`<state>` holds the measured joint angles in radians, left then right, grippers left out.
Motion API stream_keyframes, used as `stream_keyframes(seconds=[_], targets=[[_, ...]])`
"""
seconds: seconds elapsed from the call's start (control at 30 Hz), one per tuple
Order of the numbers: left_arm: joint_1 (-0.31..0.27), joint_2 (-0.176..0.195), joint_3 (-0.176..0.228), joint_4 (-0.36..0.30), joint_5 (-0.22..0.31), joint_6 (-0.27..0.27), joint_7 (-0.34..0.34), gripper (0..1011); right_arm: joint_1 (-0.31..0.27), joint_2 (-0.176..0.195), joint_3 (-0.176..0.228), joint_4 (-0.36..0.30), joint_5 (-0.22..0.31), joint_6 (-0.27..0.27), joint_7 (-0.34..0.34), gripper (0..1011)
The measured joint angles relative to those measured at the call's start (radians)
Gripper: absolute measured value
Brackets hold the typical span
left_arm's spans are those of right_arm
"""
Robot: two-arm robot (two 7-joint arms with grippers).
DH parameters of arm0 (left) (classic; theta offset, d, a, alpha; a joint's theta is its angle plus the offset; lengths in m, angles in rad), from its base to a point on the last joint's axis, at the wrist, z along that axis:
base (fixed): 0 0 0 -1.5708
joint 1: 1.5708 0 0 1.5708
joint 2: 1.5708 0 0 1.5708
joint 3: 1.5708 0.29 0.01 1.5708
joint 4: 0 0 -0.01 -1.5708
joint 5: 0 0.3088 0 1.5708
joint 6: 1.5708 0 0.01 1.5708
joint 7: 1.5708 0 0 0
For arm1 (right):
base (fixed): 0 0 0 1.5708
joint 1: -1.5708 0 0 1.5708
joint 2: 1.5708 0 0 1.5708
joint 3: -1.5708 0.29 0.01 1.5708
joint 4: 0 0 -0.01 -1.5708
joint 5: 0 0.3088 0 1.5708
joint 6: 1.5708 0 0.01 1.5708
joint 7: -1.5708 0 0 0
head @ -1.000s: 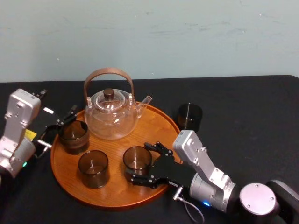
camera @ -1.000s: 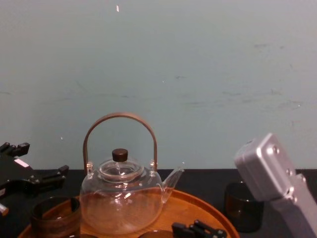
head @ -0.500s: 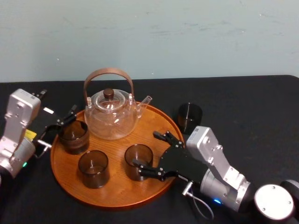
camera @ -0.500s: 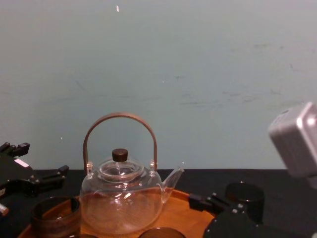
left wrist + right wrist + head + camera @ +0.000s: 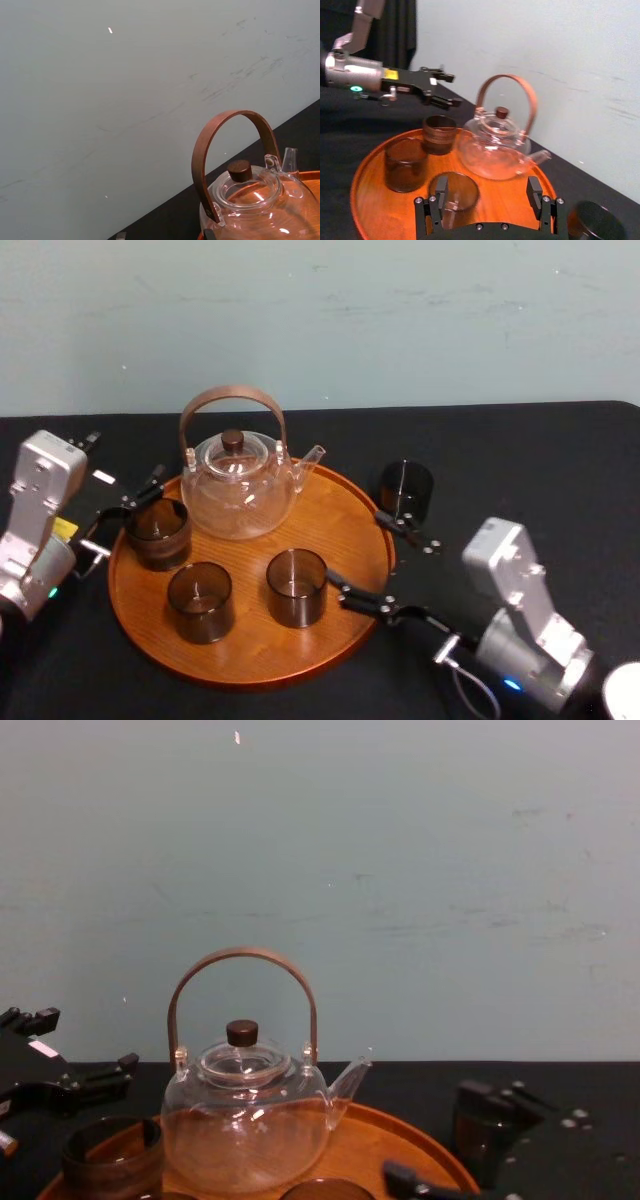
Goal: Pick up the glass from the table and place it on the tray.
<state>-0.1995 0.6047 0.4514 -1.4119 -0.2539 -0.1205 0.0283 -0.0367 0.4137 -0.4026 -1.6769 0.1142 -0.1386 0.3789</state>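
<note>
A pale blue-green wall [image 5: 400, 320] stands behind a black tabletop [image 5: 540, 460]. On the tabletop lies the round wooden tray [image 5: 335, 515]. It carries a clear teapot [image 5: 238, 490] with an arched brown handle on its far side and three dark glasses nearer the robot.

The glass [image 5: 296, 587] at the tray's front right stands upright on the wood, inside the rim, with nothing gripping it. The other two are a front-left glass [image 5: 200, 602] and a rear-left glass [image 5: 158, 532], both upright.

The right pincer [image 5: 358, 552] is at the tray's right edge, with its fingers spread wide and pointing in over the wood, and nothing is held between them. Its nearer fingertip lies just beside the glass, and I cannot tell whether they touch. The farther finger runs close by a fourth glass [image 5: 406, 490], which stands upright on the tabletop just beside the tray's right rim. In the right wrist view the glass sits ahead of the spread fingers [image 5: 441, 190], much nearer one of them than the other. The teapot and the other tray glasses lie beyond it.

The left pincer [image 5: 150, 487] hovers at the tray's far left edge, just beside the rear-left glass. Its fingers are apart and empty. The right wrist view shows it raised above and behind that glass, clear of the rim.
</note>
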Motion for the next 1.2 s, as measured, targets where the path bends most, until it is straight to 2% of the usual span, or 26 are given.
stream_keyframes(seconds=[0.33,0.53,0.67,0.93,1.2], targets=[[0.0,0.0,0.0,0.0,0.0,0.0,0.0,1001,-0.091,0.01,0.125,-0.017,0.051,-0.021,-0.051,1002],[0.0,0.0,0.0,0.0,0.0,0.0,0.0,1001,-0.106,-0.006,0.18,0.005,0.062,-0.008,-0.086,1002],[0.0,0.0,0.0,0.0,0.0,0.0,0.0,1001,-0.092,-0.027,0.21,0.045,0.068,0.015,-0.101,1002],[0.0,0.0,0.0,0.0,0.0,0.0,0.0,1001,-0.033,-0.059,0.225,0.119,0.076,0.049,-0.097,1002],[0.0,0.0,0.0,0.0,0.0,0.0,0.0,1001,0.047,-0.071,0.205,0.191,0.088,0.091,-0.052,1002]])
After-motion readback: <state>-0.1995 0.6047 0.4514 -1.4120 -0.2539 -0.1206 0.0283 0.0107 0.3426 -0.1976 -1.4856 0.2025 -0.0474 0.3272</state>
